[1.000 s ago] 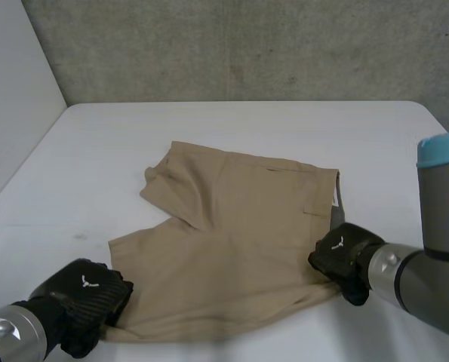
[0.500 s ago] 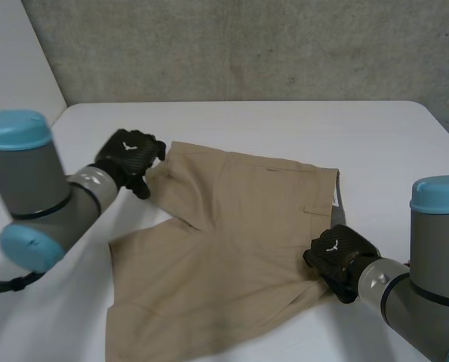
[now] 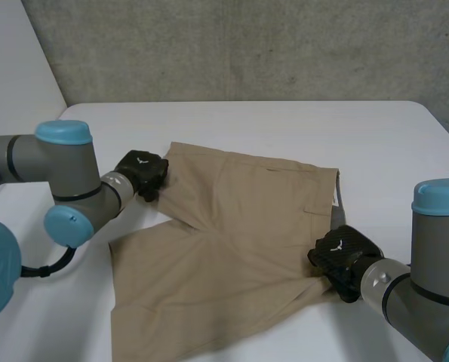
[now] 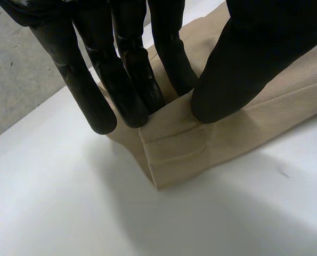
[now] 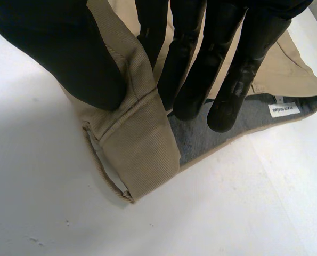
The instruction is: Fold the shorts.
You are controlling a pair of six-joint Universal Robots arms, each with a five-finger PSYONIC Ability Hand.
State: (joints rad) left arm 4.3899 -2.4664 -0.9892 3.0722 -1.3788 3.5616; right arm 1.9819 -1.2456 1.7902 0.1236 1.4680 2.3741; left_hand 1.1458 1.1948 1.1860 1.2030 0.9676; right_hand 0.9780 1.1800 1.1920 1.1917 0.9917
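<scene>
- The left hand (image 3: 143, 167) pinches the far leg's hem corner (image 4: 174, 152) between thumb and fingers.
- The right hand (image 3: 343, 256) clamps the near end of the waistband (image 5: 139, 144), thumb outside and fingers on the grey lining (image 5: 201, 136).
- The shorts (image 3: 232, 249) lie flat on the table (image 3: 299, 124) (long axis across the robot, legs leftward).
- The two grips sit on diagonal corners, so a lengthwise fold probably brings the far leg toward the near one.

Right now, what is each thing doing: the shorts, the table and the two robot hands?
shorts: spread out on the table, not folded yet.
left hand: shut, fingers and thumb pinching the hem corner of one leg.
right hand: shut, fingers and thumb pinching a corner of the waistband, grey lining showing.
table: white, with the shorts lying on it.
</scene>
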